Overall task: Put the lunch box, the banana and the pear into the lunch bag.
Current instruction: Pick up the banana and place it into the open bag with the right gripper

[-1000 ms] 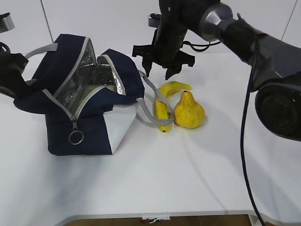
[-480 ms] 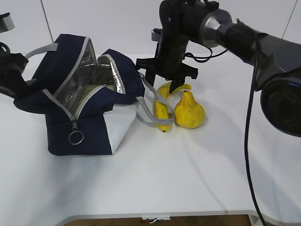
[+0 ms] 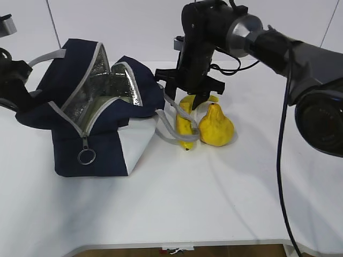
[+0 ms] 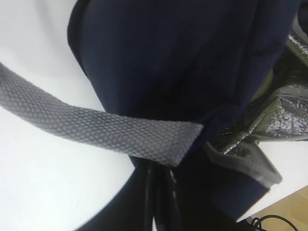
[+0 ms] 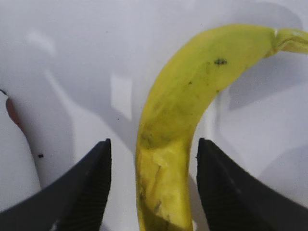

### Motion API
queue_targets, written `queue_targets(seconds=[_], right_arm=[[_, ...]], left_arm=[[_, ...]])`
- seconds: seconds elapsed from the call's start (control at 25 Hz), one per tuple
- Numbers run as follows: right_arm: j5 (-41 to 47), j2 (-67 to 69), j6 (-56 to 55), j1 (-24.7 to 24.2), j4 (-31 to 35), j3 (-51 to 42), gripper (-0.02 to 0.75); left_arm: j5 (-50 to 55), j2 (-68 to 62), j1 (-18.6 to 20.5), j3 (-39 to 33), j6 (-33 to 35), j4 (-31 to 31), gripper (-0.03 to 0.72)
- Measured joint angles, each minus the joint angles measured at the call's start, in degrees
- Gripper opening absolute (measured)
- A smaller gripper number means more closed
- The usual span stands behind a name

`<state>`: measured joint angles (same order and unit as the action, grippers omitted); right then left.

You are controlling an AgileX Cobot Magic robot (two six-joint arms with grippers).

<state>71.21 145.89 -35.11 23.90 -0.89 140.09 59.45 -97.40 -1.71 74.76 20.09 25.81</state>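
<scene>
Right fingers (image 5: 82, 192): two dark ribbed pads, spread wide, one on each side of the banana; a gap of white table shows between each pad and the fruit, so no grip is seen.
Right gripper (image 3: 186, 101): pointed down over the upper part of the banana, just behind the pear.
Banana (image 5: 178, 120): yellow with small dark specks, lying flat between the right fingers; its stem curves away beyond the right-hand pad.
Banana, exterior view (image 3: 185, 126): dark tip toward the camera, touching or nearly touching the pear.
Pear (image 3: 216, 126): squat, yellow, resting on the table just beside the right fingers, on the side away from the bag.
Grey handle loop (image 3: 174, 126): lies across the banana's lower half, just on the bag side of the right fingers; it crosses the fruit below them.
Lunch bag (image 3: 107, 155): navy with a white end panel, unzipped, silver lining exposed, on the bag side of the right fingers.
Zipper ring pull (image 3: 87, 156): hangs at the bag's near end.
Lunch box (image 3: 110, 103): a pale green surface deep in the bag's opening, mostly hidden.
Left gripper (image 3: 13, 85): jaws closed tight; at the bag's far left edge, navy fabric (image 4: 183, 72) against it; whether fabric is pinched cannot be told.
Second grey strap (image 4: 96, 127): crosses just in front of the left fingers.
Table (image 3: 177, 203): white.
</scene>
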Motion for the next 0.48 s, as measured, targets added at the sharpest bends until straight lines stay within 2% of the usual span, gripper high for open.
queue_targets(seconds=[0.48], right_arm=[[-0.09,0.38,-0.13,-0.08,-0.46,0.00,0.457]], left_arm=[[0.00,0.00,0.00,0.00,0.00,0.59,-0.007]])
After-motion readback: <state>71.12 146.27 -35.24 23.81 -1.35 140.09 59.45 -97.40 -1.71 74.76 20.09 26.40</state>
